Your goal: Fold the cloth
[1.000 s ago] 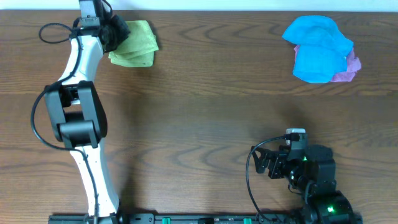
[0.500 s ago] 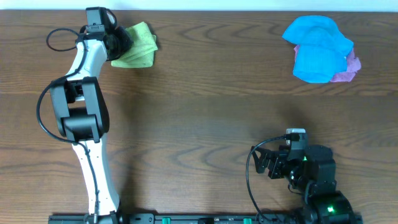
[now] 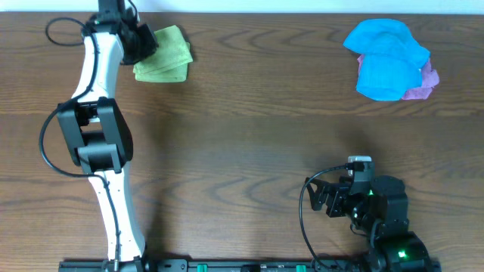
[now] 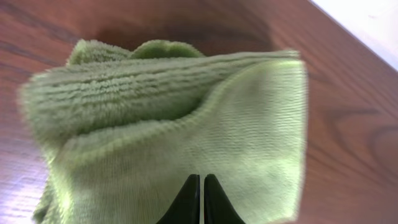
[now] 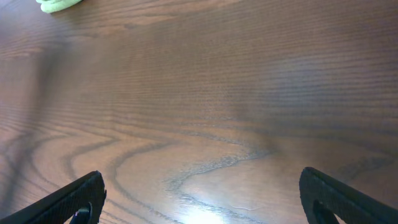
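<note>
The cloth (image 3: 166, 54) is a lime-green washcloth lying folded in layers at the far left of the table, near the back edge. In the left wrist view the cloth (image 4: 186, 124) fills most of the picture, with a fluffy layer on top and a smoother one below. My left gripper (image 3: 142, 41) is at the cloth's left edge. Its jaws (image 4: 201, 179) are shut, tips together over the cloth, with nothing seen between them. My right gripper (image 3: 321, 198) rests near the front right, open (image 5: 200, 183) over bare wood. A corner of the cloth (image 5: 59, 5) shows far off in its view.
A bright blue cloth (image 3: 386, 54) lies bunched at the back right on top of a small pink-purple cloth (image 3: 425, 85). The table's back edge (image 3: 265, 13) runs just behind both cloths. The left arm (image 3: 98, 136) stretches along the left side.
The left wrist swung a little toward the front and right, then back toward the table's rear edge. The cloth hardly shifted. The right arm has stayed still.
</note>
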`<state>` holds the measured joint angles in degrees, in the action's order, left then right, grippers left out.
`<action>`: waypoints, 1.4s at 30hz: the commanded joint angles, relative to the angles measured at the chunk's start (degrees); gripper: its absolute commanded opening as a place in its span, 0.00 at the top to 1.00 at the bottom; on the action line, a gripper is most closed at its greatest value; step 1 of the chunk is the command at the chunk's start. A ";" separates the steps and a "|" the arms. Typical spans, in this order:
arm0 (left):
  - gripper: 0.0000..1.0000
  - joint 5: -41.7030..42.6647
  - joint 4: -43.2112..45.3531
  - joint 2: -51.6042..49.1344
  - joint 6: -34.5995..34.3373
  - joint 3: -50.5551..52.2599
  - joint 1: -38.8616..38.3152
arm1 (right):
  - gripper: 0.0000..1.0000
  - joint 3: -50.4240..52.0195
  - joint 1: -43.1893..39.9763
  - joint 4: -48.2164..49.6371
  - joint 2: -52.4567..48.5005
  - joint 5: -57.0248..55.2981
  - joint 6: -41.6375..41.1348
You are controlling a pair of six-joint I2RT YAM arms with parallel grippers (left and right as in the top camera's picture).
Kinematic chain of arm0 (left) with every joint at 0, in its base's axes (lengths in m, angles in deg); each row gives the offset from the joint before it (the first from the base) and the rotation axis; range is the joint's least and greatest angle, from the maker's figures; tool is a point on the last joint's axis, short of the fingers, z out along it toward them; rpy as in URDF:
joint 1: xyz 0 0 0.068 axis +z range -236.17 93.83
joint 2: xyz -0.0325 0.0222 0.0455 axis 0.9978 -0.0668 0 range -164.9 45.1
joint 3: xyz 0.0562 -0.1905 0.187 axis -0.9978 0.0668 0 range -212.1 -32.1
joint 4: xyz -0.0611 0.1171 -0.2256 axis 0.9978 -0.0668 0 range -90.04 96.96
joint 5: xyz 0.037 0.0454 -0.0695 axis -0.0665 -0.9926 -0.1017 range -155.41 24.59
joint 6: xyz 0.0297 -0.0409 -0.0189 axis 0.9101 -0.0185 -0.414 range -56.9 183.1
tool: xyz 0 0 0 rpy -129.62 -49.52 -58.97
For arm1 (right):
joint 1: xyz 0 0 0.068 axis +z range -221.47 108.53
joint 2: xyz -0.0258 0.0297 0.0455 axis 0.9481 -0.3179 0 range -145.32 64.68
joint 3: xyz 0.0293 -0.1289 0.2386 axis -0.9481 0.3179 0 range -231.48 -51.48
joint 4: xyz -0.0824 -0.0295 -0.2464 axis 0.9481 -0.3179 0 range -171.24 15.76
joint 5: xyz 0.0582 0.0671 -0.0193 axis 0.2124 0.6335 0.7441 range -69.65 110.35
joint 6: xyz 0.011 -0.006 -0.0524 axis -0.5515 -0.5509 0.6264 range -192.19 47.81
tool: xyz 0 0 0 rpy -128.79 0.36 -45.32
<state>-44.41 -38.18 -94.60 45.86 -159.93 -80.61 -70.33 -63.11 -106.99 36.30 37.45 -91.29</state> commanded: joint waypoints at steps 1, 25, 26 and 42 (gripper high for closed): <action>0.90 0.02 -4.55 3.10 4.11 -6.75 0.02 | 0.01 0.28 -0.46 -0.04 0.31 0.24 -0.79; 0.04 -0.55 -26.82 6.75 7.82 -20.11 0.00 | 0.01 0.28 -0.46 -0.04 0.31 0.26 -0.79; 0.04 -0.68 -28.50 7.17 7.82 -20.11 0.07 | 0.01 0.28 -0.46 -0.04 0.31 0.26 -0.79; 0.04 -14.43 -49.72 19.58 11.50 -20.09 -0.44 | 0.01 0.28 -0.46 -0.04 0.31 0.26 -0.81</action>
<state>-55.65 -85.24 -76.61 54.91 -178.92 -80.76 -70.33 -63.08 -107.04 36.32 37.45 -91.29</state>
